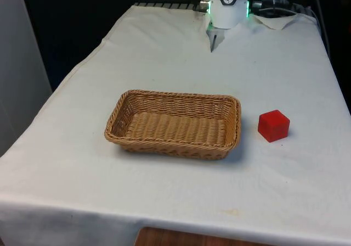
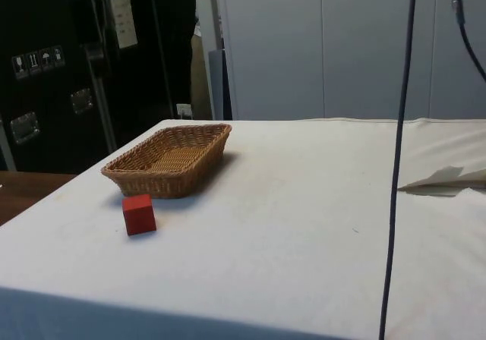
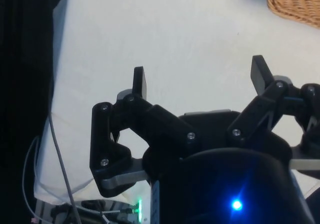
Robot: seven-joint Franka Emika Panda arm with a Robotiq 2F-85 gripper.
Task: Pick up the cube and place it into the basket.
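Note:
A red cube [image 1: 273, 126] sits on the white cloth, a short way off the wicker basket [image 1: 170, 145] towards the front view's right. In the side view the cube [image 2: 139, 214] lies just in front of the basket [image 2: 163, 182], apart from it. My gripper [image 3: 199, 73] hangs open above bare cloth with nothing between its black fingers [image 3: 139, 79]. A corner of the basket [image 3: 295, 4] shows beyond the fingertips in the wrist view. The cube is not near the fingers.
The robot's white base [image 1: 227, 7] stands at the table's far end, beside rumpled cloth [image 1: 279, 21]. A dark cable [image 2: 395, 203] hangs down through the side view. A raised fold of cloth [image 2: 444, 179] lies near it.

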